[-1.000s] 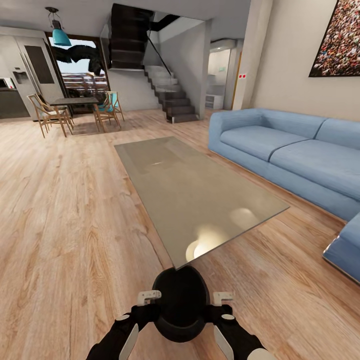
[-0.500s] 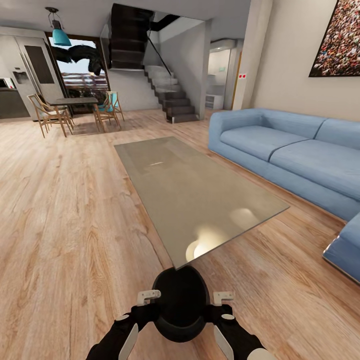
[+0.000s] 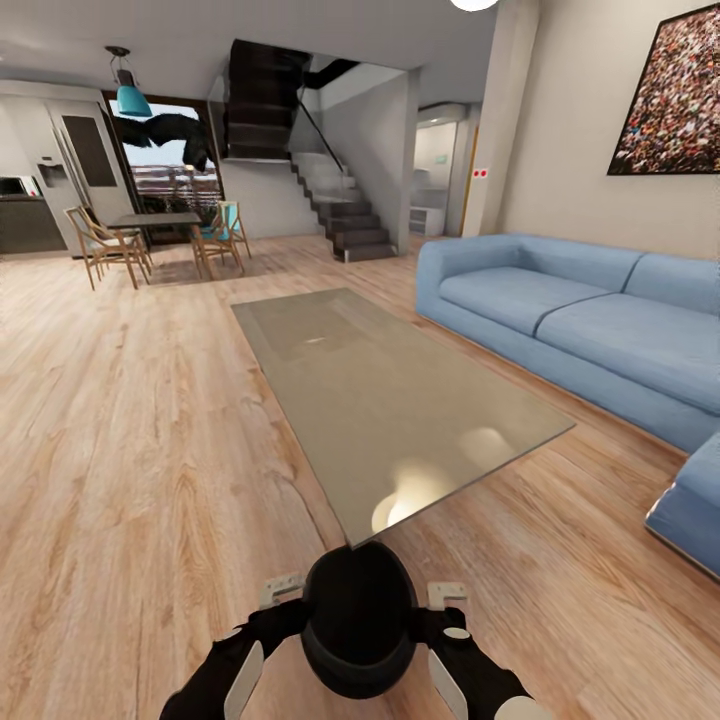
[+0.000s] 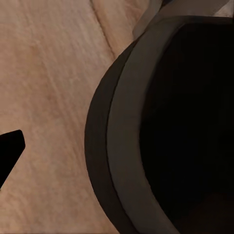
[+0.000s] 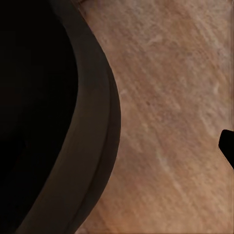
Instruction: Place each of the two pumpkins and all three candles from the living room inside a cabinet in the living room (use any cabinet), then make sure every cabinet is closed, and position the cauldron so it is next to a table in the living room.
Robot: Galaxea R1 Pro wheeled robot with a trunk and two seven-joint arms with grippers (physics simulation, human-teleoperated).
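Note:
The black cauldron [image 3: 360, 620] stands at the near short end of the grey glossy table [image 3: 380, 390], its far rim overlapping the table's corner in the head view. My left gripper [image 3: 288, 603] and right gripper [image 3: 443, 605] flank it, one on each side of the rim. In the left wrist view the cauldron's wall [image 4: 122, 146] runs across the middle, and one fingertip [image 4: 9, 148] stands off it with bare floor between. The right wrist view mirrors this: cauldron wall [image 5: 92, 122], fingertip [image 5: 228, 146] apart from it. Each gripper's other finger is lost in the dark interior. Pumpkins, candles and the cabinet are out of view.
A blue L-shaped sofa [image 3: 590, 330] runs along the right, with a narrow strip of floor between it and the table. Wide wood-plank floor [image 3: 130, 430] lies open to the left. A dining table with chairs [image 3: 155, 225] and stairs [image 3: 345, 210] are far behind.
The whole head view has shifted down, so the camera has risen or tilted up. The left arm has swung slightly outward. The cauldron keeps its place by the table's end.

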